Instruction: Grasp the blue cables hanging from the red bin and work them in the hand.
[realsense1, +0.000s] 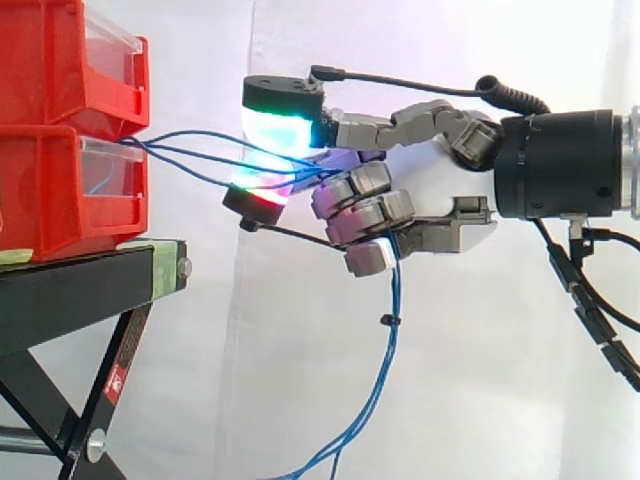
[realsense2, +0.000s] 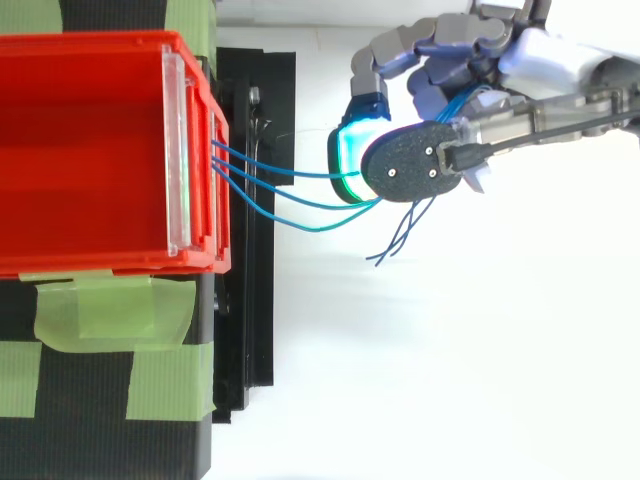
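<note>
Fingers (realsense1: 368, 212) curled round blue cables (realsense1: 394, 290) running from lower red bin (realsense1: 50, 190).

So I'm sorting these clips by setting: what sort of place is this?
Probably a robot lab test rig: a white curtain as backdrop, stacked red bins on a black stand, and a robot hand curled round blue cables that run from the lower bin.

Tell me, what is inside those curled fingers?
The blue cables from the red bin run into the hand, between its fingers, and hang below; the gripped stretch is hidden.
</note>
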